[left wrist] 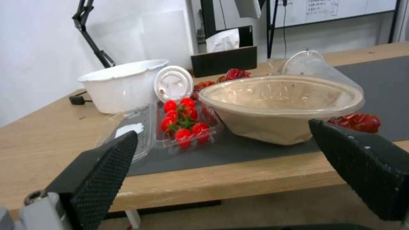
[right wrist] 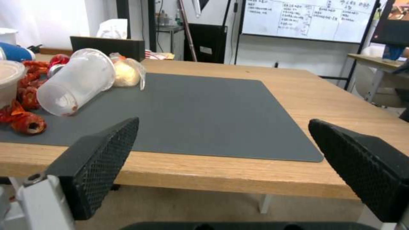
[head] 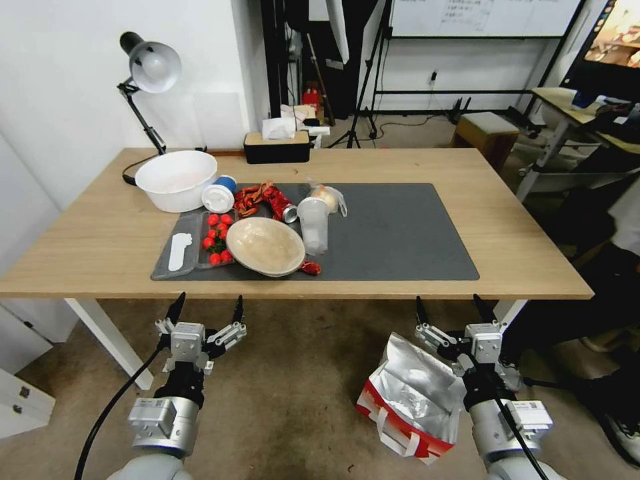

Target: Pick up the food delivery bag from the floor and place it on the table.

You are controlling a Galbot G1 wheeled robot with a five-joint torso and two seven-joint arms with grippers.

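Both pincers are spread wide w/ nothing in them, hanging just short of the bench's (head: 80, 267) near edge. Left pincer (head: 205, 310) sits in front of the cluttered end of the dark mat (head: 400, 233); right pincer (head: 453, 308) is in front of the mat's bare end.

Food delivery bag (head: 410, 400) is on the floor (head: 287, 400), just beside the right pincer and partly behind that arm, tilted, foil mouth open, red band along its low side. It sits below the bench's near edge, close to the white leg (head: 510, 310).

On the mat, the paper bowl (head: 265, 247) is the thing closest to the near edge, tomato tray (head: 217, 240) beside it, clear cup (right wrist: 76, 81) tipped over on the mat. The mat's bare end is open room. Floor in front of the left pincer is open too.
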